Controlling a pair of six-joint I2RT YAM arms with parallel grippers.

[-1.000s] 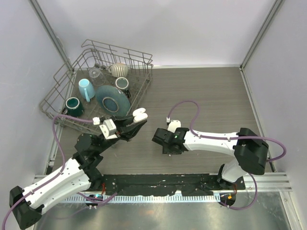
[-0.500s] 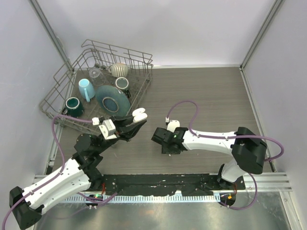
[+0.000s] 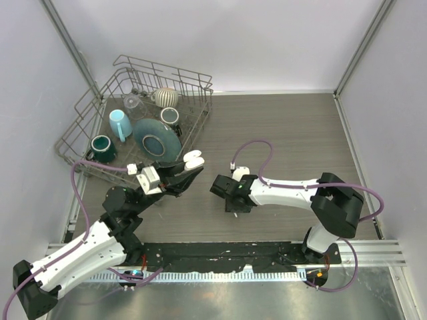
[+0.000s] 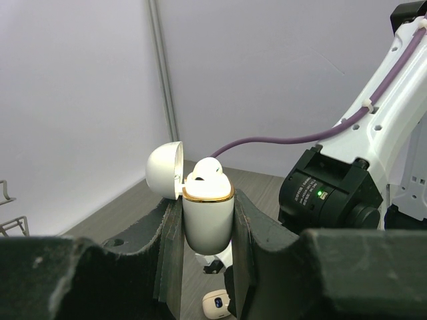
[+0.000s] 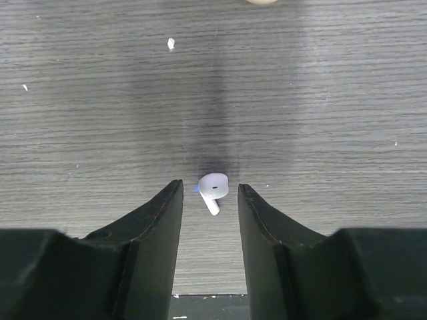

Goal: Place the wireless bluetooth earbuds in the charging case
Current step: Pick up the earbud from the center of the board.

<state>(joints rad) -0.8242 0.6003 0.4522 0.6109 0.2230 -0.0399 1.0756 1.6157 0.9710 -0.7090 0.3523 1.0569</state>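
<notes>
My left gripper [image 4: 208, 200] is shut on the white charging case [image 4: 208, 220], held upright above the table with its lid [image 4: 164, 169] flipped open to the left. One white earbud [image 4: 205, 169] sits in the case's top. In the top view the case [image 3: 194, 159] shows at the left gripper's [image 3: 189, 171] tip. A second white earbud [image 5: 213, 187] lies on the wood table, stem pointing toward me. My right gripper [image 5: 209, 188] is low over it, open, one finger on each side and neither touching it. In the top view the right gripper [image 3: 227, 196] hides all but the stem of that earbud.
A wire dish rack [image 3: 87, 143] with mugs, a glass and a teal plate [image 3: 157, 141] stands at the back left. A small cream rounded object with a blue mark [image 4: 217, 303] lies on the table below the case. The right wrist's black body [image 4: 327, 193] is close beside the left gripper.
The right arm's elbow has swung a little left and its gripper has edged slightly left over the earbud. The left arm and the case have not moved.
</notes>
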